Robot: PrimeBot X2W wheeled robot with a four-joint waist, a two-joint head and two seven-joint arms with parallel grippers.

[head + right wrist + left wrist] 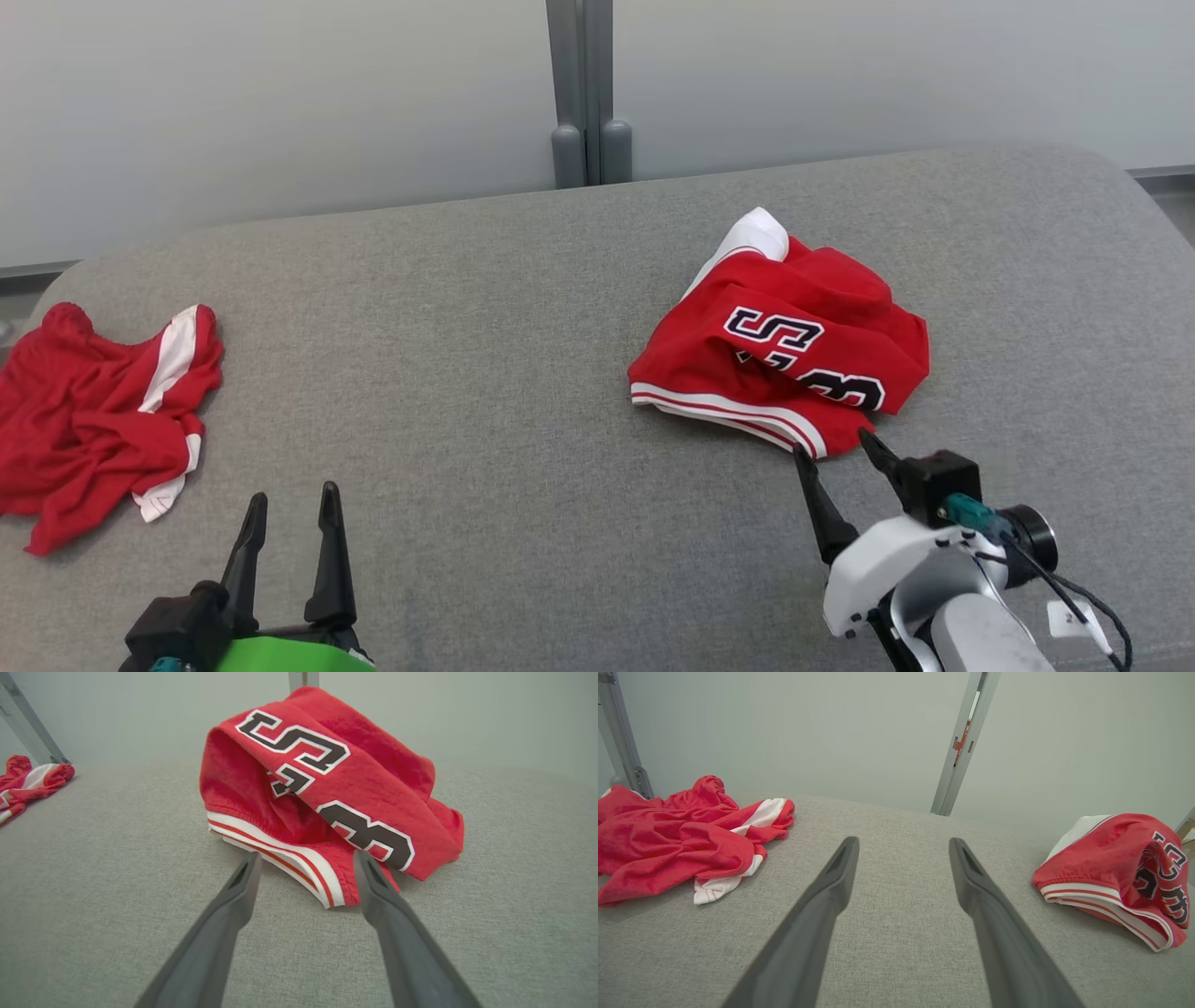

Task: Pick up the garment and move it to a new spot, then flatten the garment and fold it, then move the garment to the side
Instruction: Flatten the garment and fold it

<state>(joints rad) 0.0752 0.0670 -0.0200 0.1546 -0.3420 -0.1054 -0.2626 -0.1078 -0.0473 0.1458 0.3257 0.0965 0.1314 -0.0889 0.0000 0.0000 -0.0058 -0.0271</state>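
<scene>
Right wrist view puts your right hand (307, 855), fingers apart, just short of the striped hem (280, 851) of the red lettered garment (336, 788), which lies crumpled on the grey worktop (93, 882). You're likely at the first pickup: ease forward, straddle the hem, close. Your left hand (292, 493) waits nearby, fingers spread.

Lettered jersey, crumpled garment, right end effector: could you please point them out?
lettered jersey (780, 332): head view, on its lettering
crumpled garment (93, 420): head view, red middle
right end effector (831, 441): head view, between fingertips

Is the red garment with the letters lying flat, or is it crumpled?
Crumpled. The lettered garment lies in a heap on the grey surface: its lettering bends over a raised fold, and its layers overlap.
</scene>
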